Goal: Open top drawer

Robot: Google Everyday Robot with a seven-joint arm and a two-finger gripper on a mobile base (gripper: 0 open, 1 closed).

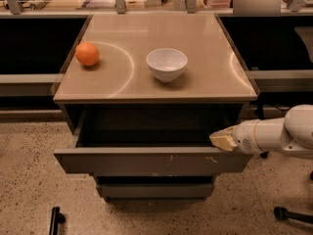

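Observation:
The top drawer [146, 161] is a wide grey handleless front with pale scratch marks right of centre. It stands pulled out from the cabinet, and its dark inside shows behind the front. My gripper [221, 140] reaches in from the right on a white arm. Its pale tip rests at the drawer's top edge near the right end.
An orange [87, 54] and a white bowl [167, 64] sit on the tan cabinet top [210, 48]. A narrower grey drawer front [155, 190] sits below the top drawer. Black chair-base parts lie on the speckled floor at the lower left [55, 220] and lower right [292, 214].

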